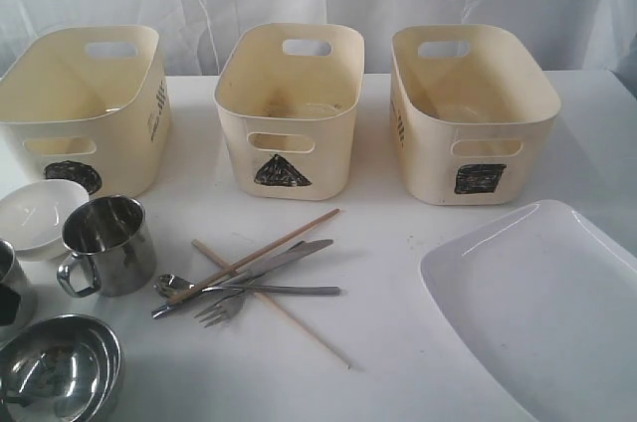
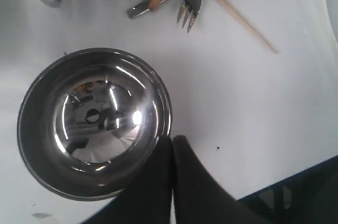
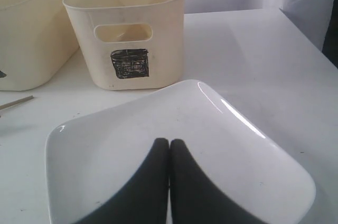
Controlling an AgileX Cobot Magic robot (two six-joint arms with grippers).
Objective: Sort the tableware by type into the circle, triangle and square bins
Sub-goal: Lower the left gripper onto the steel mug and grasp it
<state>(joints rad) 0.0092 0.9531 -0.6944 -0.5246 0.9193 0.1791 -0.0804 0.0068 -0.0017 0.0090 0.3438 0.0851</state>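
1. My left pincer (image 2: 172, 140) is clenched, its fingers pressed together with nothing between them. Its tips are well above the height of the steel bowl's rim; they do not touch it.
2. My right pincer (image 3: 169, 142) is clenched too and holds nothing. It hangs over the large white plate (image 3: 105, 150).
3. In the exterior view the steel bowl lies in the lower left corner and the plate fills the lower right.
4. At the left edge sits the small white bowl (image 1: 38, 215), with a steel mug (image 1: 105, 243) just beside it.
5. In the lower middle, the fork (image 1: 221, 311), spoon (image 1: 169, 285), knife (image 1: 289, 258) and chopsticks (image 1: 269, 243) lie crossed in one heap.
6. Across the top stand the circle bin (image 1: 85, 108) at left, the triangle bin (image 1: 289, 108) in the centre and the square bin (image 1: 473, 113) at right.
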